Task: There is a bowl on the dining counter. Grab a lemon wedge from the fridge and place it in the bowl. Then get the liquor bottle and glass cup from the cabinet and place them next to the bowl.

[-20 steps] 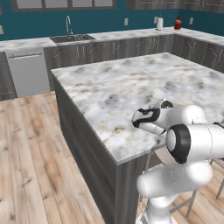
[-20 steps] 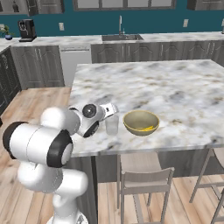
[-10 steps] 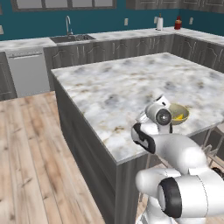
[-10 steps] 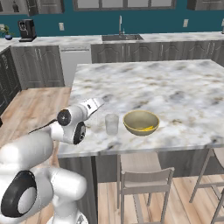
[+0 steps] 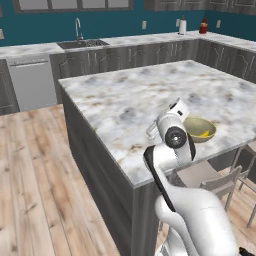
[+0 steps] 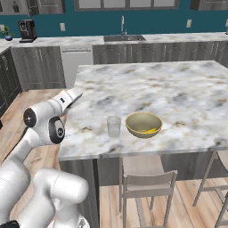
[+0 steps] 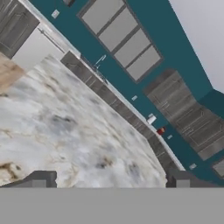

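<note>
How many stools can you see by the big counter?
2. One stool stands tucked under the counter just below the bowl; another stool is at the right edge, cut off. More may be hidden.

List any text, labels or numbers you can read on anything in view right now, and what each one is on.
None readable.
Glass cup and bowl: plain, no markings.
Red bottle and white item on the back counter: too small to tell.
Coffee machine: no legible label.
</note>
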